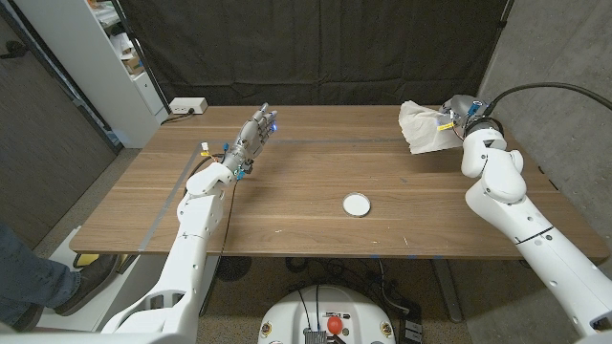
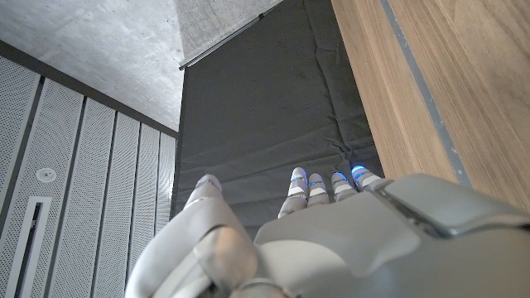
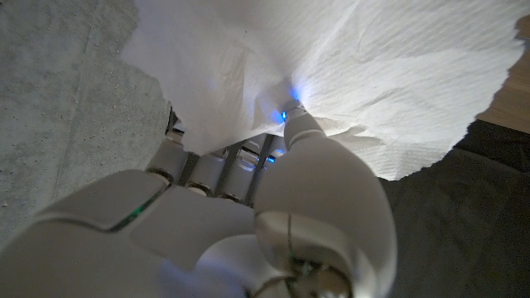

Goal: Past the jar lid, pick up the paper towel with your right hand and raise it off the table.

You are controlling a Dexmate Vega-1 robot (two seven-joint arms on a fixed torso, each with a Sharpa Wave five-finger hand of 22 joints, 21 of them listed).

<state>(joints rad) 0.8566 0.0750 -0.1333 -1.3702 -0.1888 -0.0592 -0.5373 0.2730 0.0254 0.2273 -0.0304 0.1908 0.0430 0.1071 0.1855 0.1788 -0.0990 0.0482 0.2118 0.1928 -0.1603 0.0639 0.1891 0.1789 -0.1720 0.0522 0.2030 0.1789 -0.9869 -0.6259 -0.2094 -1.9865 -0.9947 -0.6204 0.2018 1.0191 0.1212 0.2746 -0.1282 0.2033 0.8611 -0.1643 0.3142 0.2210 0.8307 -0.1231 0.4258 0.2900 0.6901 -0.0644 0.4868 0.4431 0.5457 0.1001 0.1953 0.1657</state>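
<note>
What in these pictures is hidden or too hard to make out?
- Right robot hand, right wrist view: fingertips buried in the paper towel.
- Head view: whether the paper towel clears the table; too small.
- Left robot hand, left wrist view: palm side faces away.
- Jar lid, head view: markings too small.

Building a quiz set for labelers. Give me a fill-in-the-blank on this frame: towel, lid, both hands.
1. The paper towel is held by the robot's ____ hand.
2. The small white jar lid lies on the ____, with no hand on it.
3. The left hand holds ____, its fingers stretched out.
4. In colour, the paper towel is ____.

Missing words: right; table; nothing; white
</note>
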